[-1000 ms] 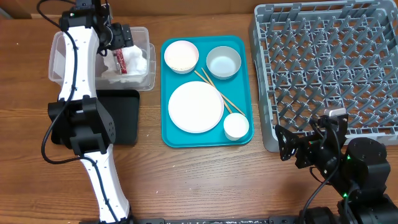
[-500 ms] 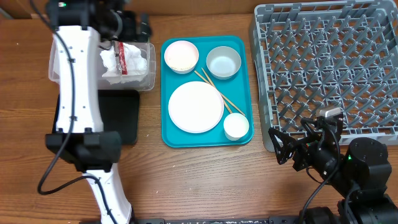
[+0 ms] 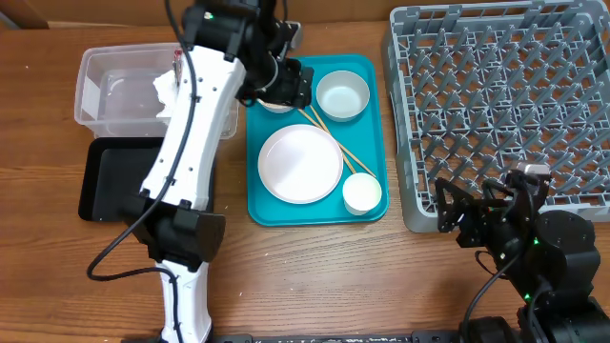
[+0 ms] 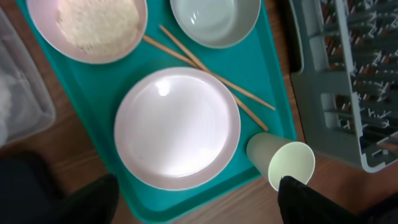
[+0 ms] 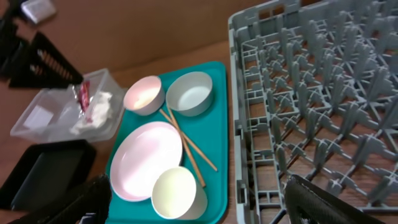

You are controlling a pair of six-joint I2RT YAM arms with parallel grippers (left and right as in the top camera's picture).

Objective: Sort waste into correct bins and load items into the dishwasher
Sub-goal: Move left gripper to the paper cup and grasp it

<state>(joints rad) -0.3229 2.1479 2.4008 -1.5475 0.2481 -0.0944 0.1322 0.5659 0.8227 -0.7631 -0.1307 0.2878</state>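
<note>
- Over the top-left corner of the teal tray (image 3: 372,133), the left fingers (image 4: 93,202) hang spread wide and hold nothing.
- The rice bowl (image 4: 99,25) lies just ahead of them and towards the tub (image 3: 114,90). In the overhead view the arm covers most of it.
- The bowl is round, so it has no long axis. It sits upright with its mouth up and the rice heaped inside, and any point on the rim would do for a grip.
- The left arm is much the nearer. The right fingers (image 5: 74,202), also wide and empty, are high over the counter at the near corner of the rack (image 3: 496,95), well apart from the bowl.
- The rice looks like the last waste to sort, since the wrapper (image 5: 84,99) and tissue (image 5: 99,112) already lie in the tub. The black tray (image 3: 114,181) beside it shows nothing in it.
- The chopsticks (image 3: 335,141) run diagonally from beside the rice bowl down to the cup (image 3: 362,193), passing the edge of the plate (image 3: 299,164). One end lies just beside the bowl, so a grip on that side could nudge them.
</note>
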